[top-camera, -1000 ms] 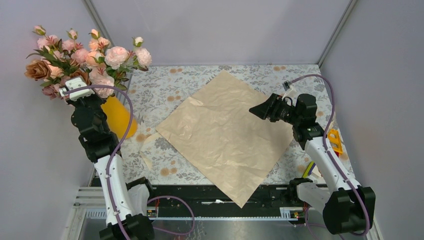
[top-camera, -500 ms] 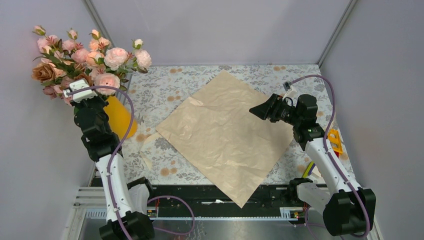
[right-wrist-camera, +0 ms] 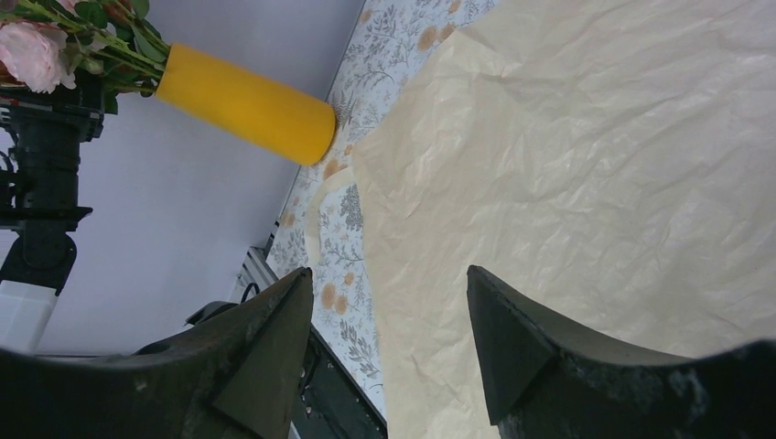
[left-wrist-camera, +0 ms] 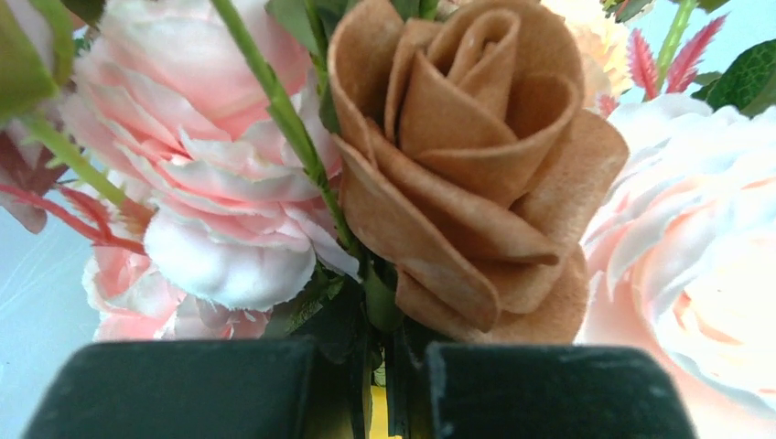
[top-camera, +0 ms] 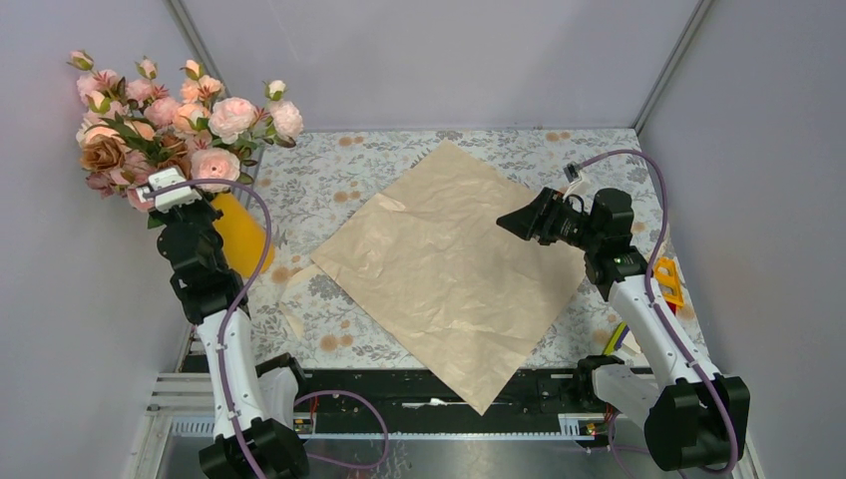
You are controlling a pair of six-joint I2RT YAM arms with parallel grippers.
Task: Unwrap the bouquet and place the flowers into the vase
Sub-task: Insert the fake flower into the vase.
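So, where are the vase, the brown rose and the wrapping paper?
vase (right-wrist-camera: 242,102), right wrist view, middle of its yellow body.
brown rose (left-wrist-camera: 467,174), left wrist view, centre of the bloom.
wrapping paper (top-camera: 449,269), top view, middle of the sheet.

crinkled matt paper sheet (top-camera: 454,264), smooth yellow vase (right-wrist-camera: 245,103), cloth-like flowers (left-wrist-camera: 467,165), matt black plastic right fingers (right-wrist-camera: 274,352)

Blocked at the counter's (top-camera: 319,170) far-left corner by the vase (top-camera: 242,235) and spreading flowers (top-camera: 103,152). Open for a hand above the flat paper sheet (top-camera: 449,269) mid-counter, toward the far edge.
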